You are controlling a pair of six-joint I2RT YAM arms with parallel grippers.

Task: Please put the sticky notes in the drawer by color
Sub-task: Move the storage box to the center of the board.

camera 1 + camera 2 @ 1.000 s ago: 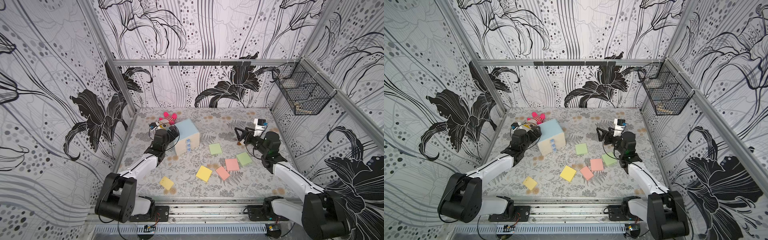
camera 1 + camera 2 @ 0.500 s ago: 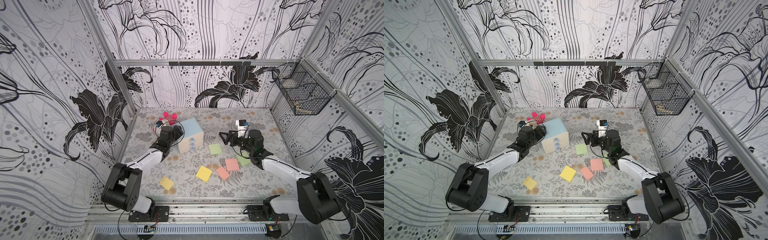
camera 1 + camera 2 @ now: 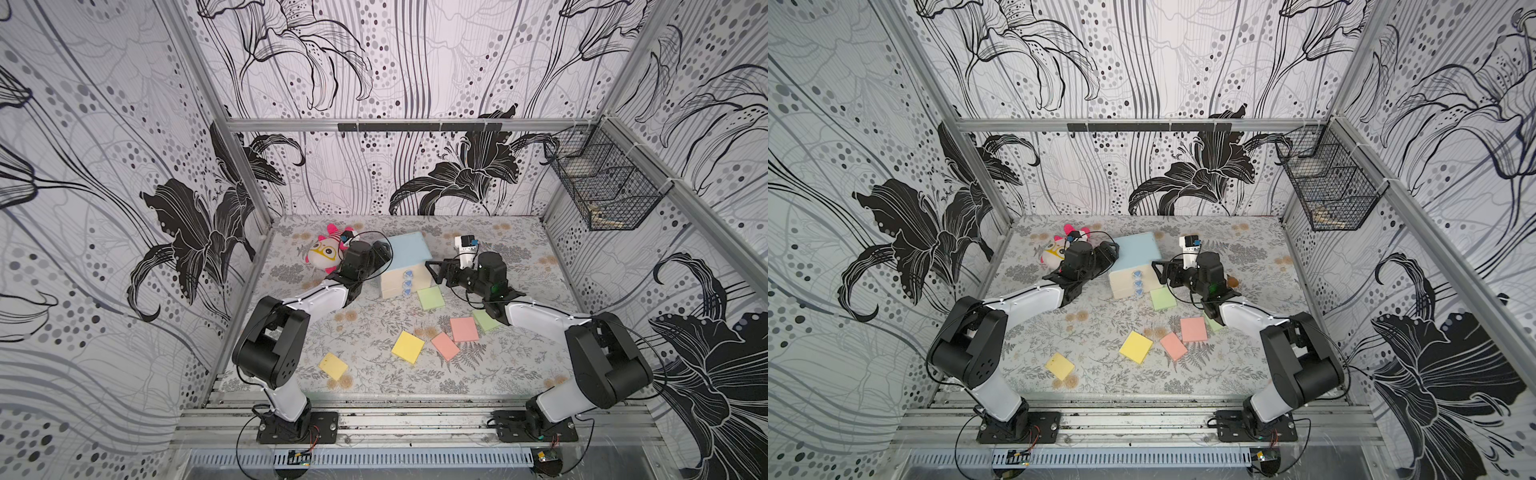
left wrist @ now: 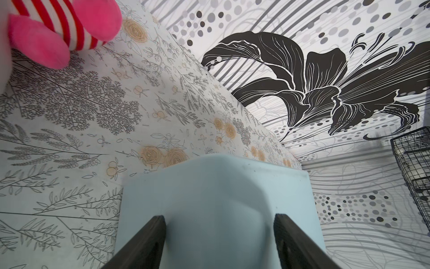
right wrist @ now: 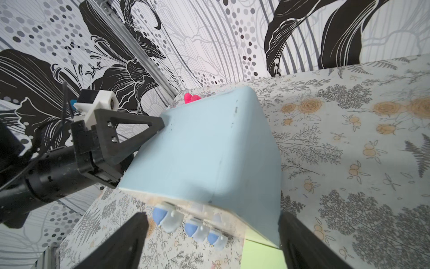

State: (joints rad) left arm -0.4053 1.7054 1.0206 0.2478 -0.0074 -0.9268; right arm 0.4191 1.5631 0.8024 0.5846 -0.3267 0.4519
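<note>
I'm clamping left gripper (image 4: pixel 220 217) on drawer (image 3: pixel 406 252) corner, right gripper (image 3: pixel 432 272) hanging wide by knobs (image 3: pixel 408 283), notes (image 3: pixel 430 298) lying on bench (image 3: pixel 361 332).

drawer (image 3: pixel 405 253) – smooth matt fin. | sticky notes (image 3: pixel 431 298) – matt paper

Chest (image 3: pixel 405 253) — pale blue body, cream front, blue-white knobs (image 3: pixel 407 283). Light green pads (image 3: pixel 431 298), salmon pink pads (image 3: pixel 464 329), yellow pads (image 3: pixel 407 347), two each. Table (image 3: pixel 374 332) — grey fern print, tan roses.
</note>
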